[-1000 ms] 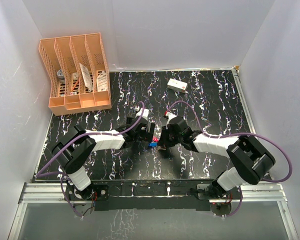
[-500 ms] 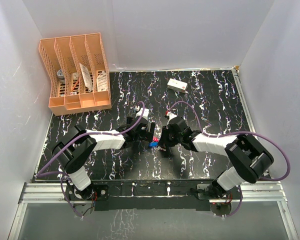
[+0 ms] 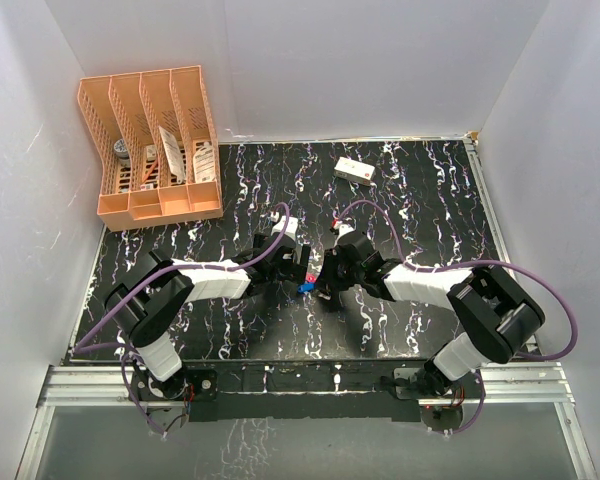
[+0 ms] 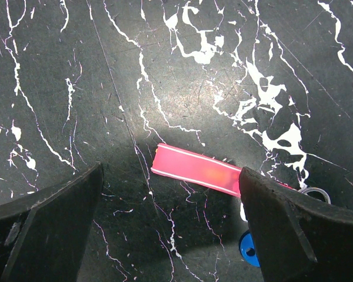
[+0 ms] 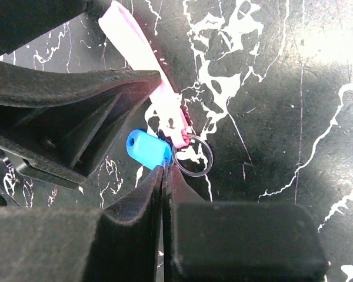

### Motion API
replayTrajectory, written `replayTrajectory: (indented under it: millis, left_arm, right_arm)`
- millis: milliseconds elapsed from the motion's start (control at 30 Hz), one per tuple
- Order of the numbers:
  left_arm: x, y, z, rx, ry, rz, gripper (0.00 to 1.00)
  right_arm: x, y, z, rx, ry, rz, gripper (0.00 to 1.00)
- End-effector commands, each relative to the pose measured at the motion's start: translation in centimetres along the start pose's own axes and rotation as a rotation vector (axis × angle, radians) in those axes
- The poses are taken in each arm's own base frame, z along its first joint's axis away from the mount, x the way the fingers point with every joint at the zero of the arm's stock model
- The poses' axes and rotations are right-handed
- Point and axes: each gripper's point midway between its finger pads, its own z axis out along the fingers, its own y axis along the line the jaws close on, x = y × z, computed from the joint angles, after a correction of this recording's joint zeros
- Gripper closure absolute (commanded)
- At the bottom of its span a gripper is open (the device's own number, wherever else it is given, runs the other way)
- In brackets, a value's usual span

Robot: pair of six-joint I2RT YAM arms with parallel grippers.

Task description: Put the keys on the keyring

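Observation:
The blue-headed key [image 5: 147,148] lies on the black marbled table, its blade hidden between the jaws of my right gripper [image 5: 166,168], which is shut on it. The thin wire keyring [image 5: 193,157] rests right beside those fingertips. A flat pink strip with pale edges [image 4: 194,170] runs from the ring, and its end is looped at the ring. My left gripper [image 4: 170,197] hovers open over the strip. One of its fingers [image 5: 70,111] sits close to the blue head [image 4: 247,249]. From above, both grippers meet mid-table at the blue key [image 3: 306,288].
An orange slotted file organiser [image 3: 150,145] stands at the back left with small items in it. A white rectangular box [image 3: 354,171] lies at the back centre. White walls close in the table on three sides.
The right arm has edged slightly to the left with its jaws still shut. The left arm and the key have hardly moved.

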Motion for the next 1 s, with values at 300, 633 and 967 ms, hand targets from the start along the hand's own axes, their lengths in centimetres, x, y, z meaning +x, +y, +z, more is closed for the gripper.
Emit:
replayTrajectory:
  millis: [300, 633, 967]
  left_arm:
    - [3.0, 0.1, 0.2, 0.002, 0.098, 0.01, 0.02]
    - [3.1, 0.2, 0.2, -0.003, 0.102, 0.012, 0.02]
    - [3.0, 0.2, 0.2, -0.004, 0.1, 0.012, 0.02]
  right_arm:
    - [-2.0, 1.1, 0.4, -0.033, -0.059, 0.04, 1.0]
    - [-1.4, 0.6, 0.5, -0.014, -0.047, 0.062, 1.0]
    - [-0.4, -0.3, 0.5, 0.017, -0.023, 0.086, 1.0]
